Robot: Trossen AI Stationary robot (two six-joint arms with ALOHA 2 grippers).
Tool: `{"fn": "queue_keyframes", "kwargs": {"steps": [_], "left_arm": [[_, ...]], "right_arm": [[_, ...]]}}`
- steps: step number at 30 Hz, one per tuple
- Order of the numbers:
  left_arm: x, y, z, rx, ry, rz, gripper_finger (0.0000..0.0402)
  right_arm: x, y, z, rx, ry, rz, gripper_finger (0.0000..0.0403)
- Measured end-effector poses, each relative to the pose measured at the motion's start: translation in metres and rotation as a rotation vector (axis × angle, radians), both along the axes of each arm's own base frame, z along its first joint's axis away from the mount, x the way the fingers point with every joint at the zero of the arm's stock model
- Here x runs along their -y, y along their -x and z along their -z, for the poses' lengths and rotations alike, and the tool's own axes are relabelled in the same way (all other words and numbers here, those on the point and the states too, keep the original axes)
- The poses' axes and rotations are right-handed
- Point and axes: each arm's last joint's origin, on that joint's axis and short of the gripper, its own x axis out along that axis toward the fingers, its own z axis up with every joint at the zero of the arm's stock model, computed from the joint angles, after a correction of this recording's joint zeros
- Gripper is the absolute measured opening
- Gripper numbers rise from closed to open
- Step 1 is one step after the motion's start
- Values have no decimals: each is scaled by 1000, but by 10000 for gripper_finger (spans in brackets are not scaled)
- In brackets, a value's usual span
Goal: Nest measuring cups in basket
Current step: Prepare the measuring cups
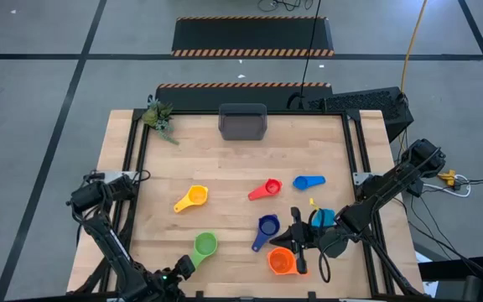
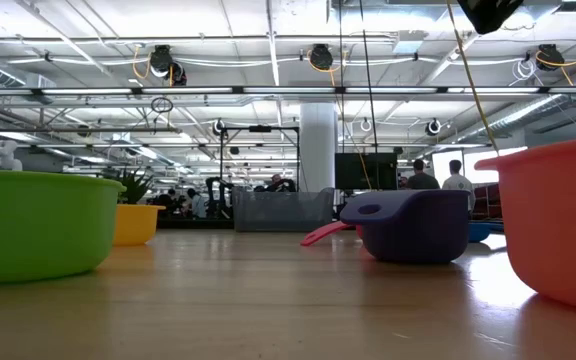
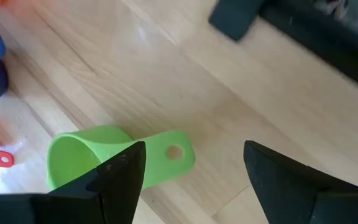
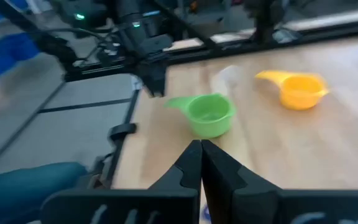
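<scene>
The left end effector (image 3: 191,174) hovers spread wide beside the small green plastic measuring cup (image 1: 205,245) near the desk's (image 1: 225,168) front edge — nothing gripped yet. The right end effector (image 4: 201,155) moves, shut. No cup is in the dark grey rectangular plastic basket (image 1: 242,122) at the far edge; next, I'd judge, straddle the flat handle and close.

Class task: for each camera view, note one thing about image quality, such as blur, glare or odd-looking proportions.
High view: even light and sharp, with little glare on the wooden table. Low view: the round green plastic measuring cup and round orange plastic measuring cup loom oversized, and ceiling lights reflect on the tabletop. Left wrist view: soft, with window glare on the wood. Right wrist view: blurred, worst at the edges.
</scene>
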Motion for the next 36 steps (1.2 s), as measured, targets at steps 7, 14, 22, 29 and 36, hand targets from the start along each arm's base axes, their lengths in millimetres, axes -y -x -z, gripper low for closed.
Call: {"fn": "queue_keyframes", "kwargs": {"steps": [7, 14, 22, 29, 36], "left_arm": [[-1, -2, -1, 75, -50, -6, 275], [-5, -7, -1, 89, -50, -40, 276], [-10, -14, -2, 107, -51, -80, 276], [-17, -24, -2, 106, -56, -101, 276], [-22, -33, -2, 113, -46, -126, 276]], "right_arm": [[-14, 15, 8, -141, -185, -64, 0], [-38, 46, 16, -224, -258, -48, 0], [-61, 61, 41, -347, -339, -55, 17], [-76, 54, 35, -452, -362, -88, 53], [-101, 46, 27, -533, -281, -81, 60]]}}
